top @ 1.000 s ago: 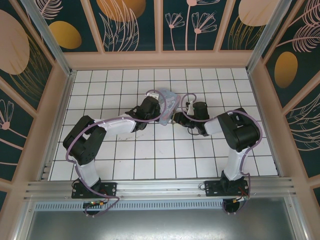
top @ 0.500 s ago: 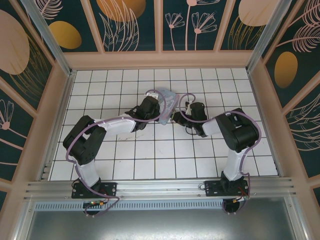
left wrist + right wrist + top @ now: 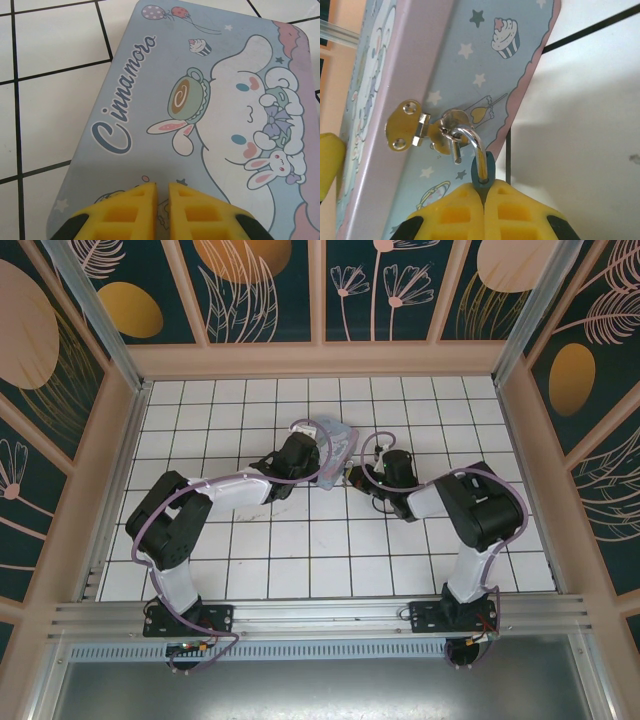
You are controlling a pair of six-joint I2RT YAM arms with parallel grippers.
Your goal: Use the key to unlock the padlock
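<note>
**Worktop** (image 3: pixel 250 540): white tiles with dark joints. It carries the tin near the middle, and both arms reach in to it.

**Tin** (image 3: pixel 340 440): pale blue, cartoon-printed. It lies between the two end effectors.

**Left end effector** (image 3: pixel 162 189): yellow fingers almost together with a thin slit between them and nothing seen in it. It sits over the near edge of the tin's lid, apparently steadying the tin.

**Right end effector** (image 3: pixel 483 189): fingers clamped together on the padlock's body at the tin's side wall.

**Hasp** (image 3: pixel 407 125): brass-coloured and riveted to the tin's side. The shackle passes through its loop.

**Padlock** (image 3: pixel 485 167): only a dark teal sliver shows between the right fingertips. Its silvery shackle (image 3: pixel 470 137) is hooked in the hasp, but its short end hangs free of the body, so it is judged unlocked.

**Step in hand:** handling the padlock, with the unlocking already done.

**Next move:** the open shackle must be worked out of the hasp and the padlock drawn away. The present grip may cover the keyhole.

**Views:**
- The right wrist view gives the hasp, shackle and grip.
- The top view gives the arms' layout, but the lock is too small to read there.
- The left wrist view gives the lid print.
</note>
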